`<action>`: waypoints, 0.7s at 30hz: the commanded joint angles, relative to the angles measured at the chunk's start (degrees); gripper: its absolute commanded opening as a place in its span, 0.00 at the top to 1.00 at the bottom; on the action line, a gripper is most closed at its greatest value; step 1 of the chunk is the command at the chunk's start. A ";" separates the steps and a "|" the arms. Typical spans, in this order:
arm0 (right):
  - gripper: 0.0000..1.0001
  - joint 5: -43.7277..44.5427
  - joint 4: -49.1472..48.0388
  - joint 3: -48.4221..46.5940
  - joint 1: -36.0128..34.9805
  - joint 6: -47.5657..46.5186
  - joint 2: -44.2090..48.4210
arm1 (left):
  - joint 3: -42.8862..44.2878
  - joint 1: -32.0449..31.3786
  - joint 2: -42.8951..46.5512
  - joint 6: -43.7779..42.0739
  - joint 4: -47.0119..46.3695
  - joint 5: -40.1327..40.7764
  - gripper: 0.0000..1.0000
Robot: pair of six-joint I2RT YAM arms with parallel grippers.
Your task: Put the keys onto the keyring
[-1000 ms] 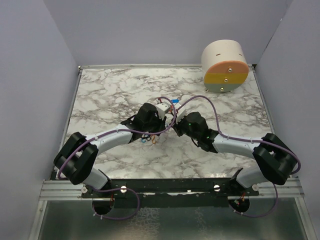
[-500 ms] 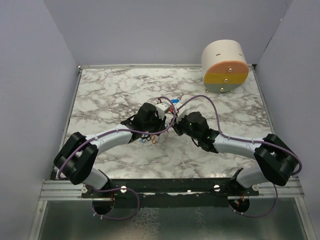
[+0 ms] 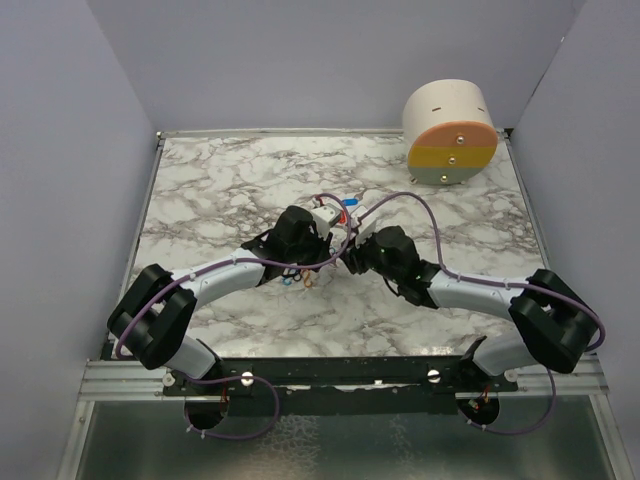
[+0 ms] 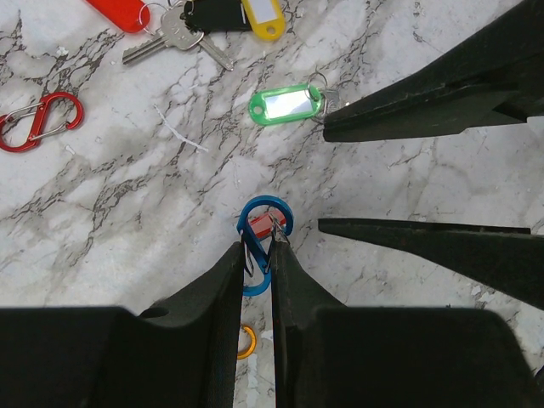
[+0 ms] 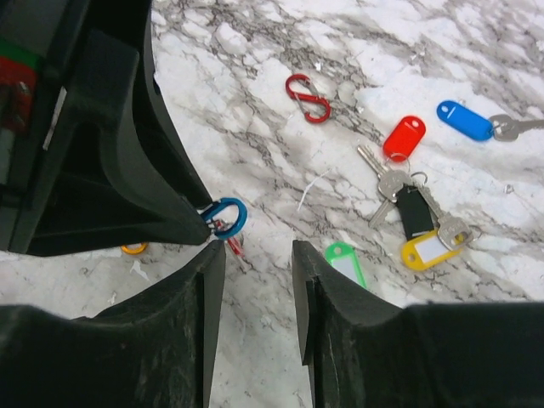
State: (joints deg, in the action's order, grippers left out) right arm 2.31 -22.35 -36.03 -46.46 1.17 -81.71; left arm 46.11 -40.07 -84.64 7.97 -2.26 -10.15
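Top external view: the marbled counter (image 3: 220,180) fills most of the frame, with a cream drum (image 3: 450,120) banded orange, yellow and grey standing at its 1 o'clock corner. The left arm (image 3: 215,275) and right arm (image 3: 470,290) reach in from 7 and 5 o'clock and meet nose to nose near the middle.

The left hand (image 4: 259,248) is pinched narrow on the keyring. The right hand (image 5: 257,251) stands with its jaws parted and nothing between them, pointing at that grip from close by.

In the left wrist view the keys (image 4: 174,36) lie bunched at 11 o'clock from the left hand, carrying red, black and yellow tags. A green tag (image 4: 289,104) lies alone at 12 o'clock. The right wrist view adds a blue tag (image 5: 463,121) with its key, out at 2 o'clock. A red S-clip (image 4: 41,121) rests well apart at 10 o'clock.

The keyring (image 4: 266,223) is a thin blue S-shaped clip with a red piece caught inside it. An orange loop (image 4: 246,342) shows just behind, at 6 o'clock; I cannot tell whether the two are linked.

Everything here looks light and stiff. The flat plastic tags would likely skate on the smooth marble, and the metal shafts look slippery. Pinching a tag across its edges seems the surest hold. The keyring is best held on its closed side, leaving the gate free.
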 commanded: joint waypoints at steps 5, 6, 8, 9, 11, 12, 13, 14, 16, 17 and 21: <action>0.56 -1.92 -7.91 7.77 -0.39 3.44 2.23 | 1.13 0.17 2.02 -0.24 0.37 -0.66 1.00; 0.56 -1.95 -9.96 8.86 -0.39 3.22 1.83 | 1.19 0.17 2.10 -0.23 0.47 -0.78 1.00; 0.55 -2.93 -14.54 10.86 -0.39 1.74 0.59 | 1.34 0.17 2.12 -0.21 0.74 -0.92 1.00; 0.55 -3.64 -16.43 11.43 -0.39 0.41 -0.10 | 1.40 0.17 2.19 -0.23 0.89 -0.92 1.00; 0.55 -4.73 -19.55 12.19 -0.44 -1.33 -1.56 | 1.61 0.17 2.23 -0.23 1.27 -1.26 1.00; 0.55 -4.95 -21.08 12.46 -0.47 -2.05 -2.33 | 1.70 0.17 2.27 -0.23 1.34 -1.50 1.00; 0.55 -5.44 -22.47 12.55 -0.42 -2.76 -3.25 | 1.78 0.17 2.27 -0.23 1.51 -1.61 1.00; 0.55 -6.32 -23.43 12.49 -0.39 -3.55 -4.04 | 1.79 0.17 2.24 -0.17 1.50 -1.74 1.00; 0.55 -8.14 -26.56 12.75 -0.37 -4.69 -5.77 | 1.88 0.17 2.12 -0.06 1.54 -2.11 1.00; 0.55 -8.91 -28.12 13.03 -0.40 -5.07 -6.42 | 1.92 0.17 2.11 -0.04 1.56 -2.15 1.00; 0.55 -9.73 -34.84 13.14 -0.39 -5.25 -9.86 | 1.80 0.16 2.13 0.03 1.52 -2.39 1.00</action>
State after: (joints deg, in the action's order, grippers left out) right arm -4.32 -46.57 -23.49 -46.46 -2.07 -88.84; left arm 46.28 -40.07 -83.96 7.99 -1.15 -10.70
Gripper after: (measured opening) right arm 0.449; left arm 0.186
